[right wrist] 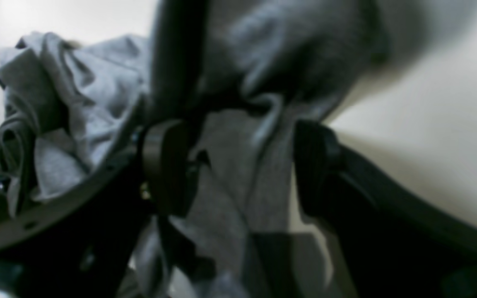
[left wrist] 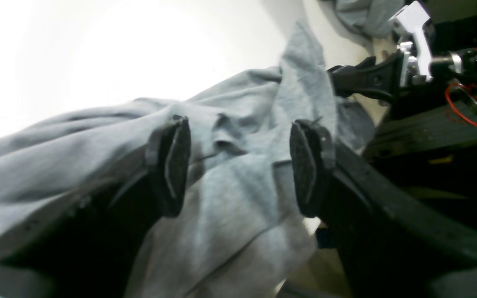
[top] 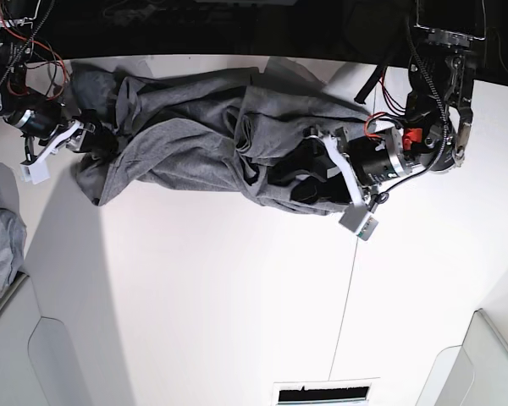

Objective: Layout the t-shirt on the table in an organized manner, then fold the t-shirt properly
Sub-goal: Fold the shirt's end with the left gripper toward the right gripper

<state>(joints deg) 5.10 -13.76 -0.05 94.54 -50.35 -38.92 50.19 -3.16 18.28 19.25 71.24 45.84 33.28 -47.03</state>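
The t-shirt [top: 195, 139] is plain heather grey, the table [top: 237, 296] white with a thin dark seam.

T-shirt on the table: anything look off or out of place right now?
Yes. The t-shirt is not laid out: it lies bunched in a creased, twisted band along the far edge of the table. Both claws stand open, the left claw and right claw, with cloth between the fingers. Nothing looks torn.

T-shirt [top: 195, 139] lies bunched across far edge of table [top: 237, 296], between left gripper [top: 309, 165] at base view's right end and right gripper [top: 89, 139] at left end.
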